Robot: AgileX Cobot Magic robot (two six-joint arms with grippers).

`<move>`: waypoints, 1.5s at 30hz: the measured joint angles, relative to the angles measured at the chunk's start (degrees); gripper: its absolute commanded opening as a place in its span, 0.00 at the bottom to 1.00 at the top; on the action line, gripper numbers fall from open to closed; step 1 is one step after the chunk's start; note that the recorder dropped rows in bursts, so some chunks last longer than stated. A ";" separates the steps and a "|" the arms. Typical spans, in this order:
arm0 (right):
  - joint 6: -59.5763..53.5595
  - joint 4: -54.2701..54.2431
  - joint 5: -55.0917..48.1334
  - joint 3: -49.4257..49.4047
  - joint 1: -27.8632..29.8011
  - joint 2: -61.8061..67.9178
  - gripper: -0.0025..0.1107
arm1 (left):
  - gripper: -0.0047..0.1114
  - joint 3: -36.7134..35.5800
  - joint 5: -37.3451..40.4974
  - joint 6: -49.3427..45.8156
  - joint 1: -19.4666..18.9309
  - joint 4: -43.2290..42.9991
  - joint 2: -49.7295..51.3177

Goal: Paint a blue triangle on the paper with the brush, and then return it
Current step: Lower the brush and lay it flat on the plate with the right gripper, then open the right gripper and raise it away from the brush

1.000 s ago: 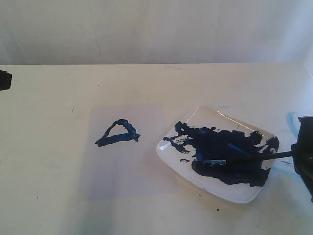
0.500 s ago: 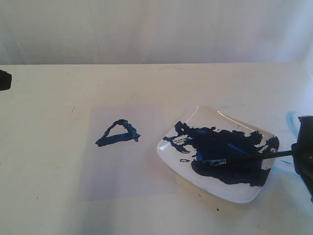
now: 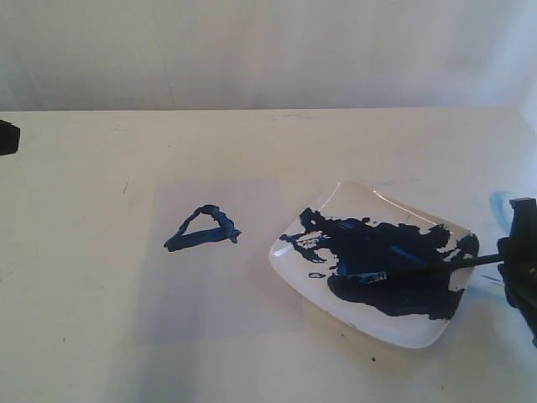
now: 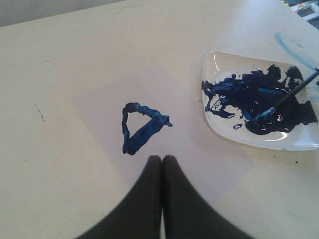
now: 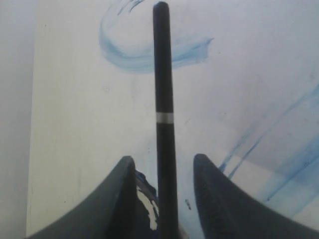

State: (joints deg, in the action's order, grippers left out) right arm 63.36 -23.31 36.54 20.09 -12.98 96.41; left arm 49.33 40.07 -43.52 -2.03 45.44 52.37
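- White square plate (image 3: 394, 329) sits closest, with a big dark blue paint blotch (image 3: 382, 256) spread over most of it.
- The brush (image 3: 436, 269) lies across the plate: tip down in the blotch, handle sticking out past the plate's right rim.
- Right gripper (image 5: 163, 158) is just off that right rim. Its fingers are spread, the brush handle runs between them with a gap on each side, so it's let go.
- The paper (image 3: 210, 290) lies flat just left of the plate, pretty much touching its left corner.
- The blue triangle (image 3: 204, 228) is on the paper's far half, left of the plate, small and wobbly.
- Faint light-blue smears (image 3: 502, 206) mark the table (image 3: 84, 210) beyond the plate's right side.
- Left gripper (image 4: 162, 158) is clenched, fingers pressed together with nothing between them.
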 measured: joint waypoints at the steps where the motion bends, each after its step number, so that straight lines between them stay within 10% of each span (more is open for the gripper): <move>1: 0.00 0.10 0.00 0.00 0.00 0.00 0.35 | 0.04 0.00 0.00 0.00 0.00 0.00 0.00; 17: -5.72 5.99 0.00 -0.10 0.00 -14.87 0.16 | 0.04 0.00 0.00 0.00 0.00 0.00 0.00; 20: -13.05 6.23 0.00 -0.10 0.00 -20.67 0.02 | 0.04 0.00 0.00 0.00 0.00 0.00 0.00; 45: -80.25 9.06 -3.92 -0.13 0.00 -45.97 0.02 | 0.04 0.00 -1.81 -0.25 0.00 -0.76 0.00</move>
State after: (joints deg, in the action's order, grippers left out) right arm -16.89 -14.26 32.62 19.96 -12.98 50.44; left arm 49.33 38.26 -43.78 -2.03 44.68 52.37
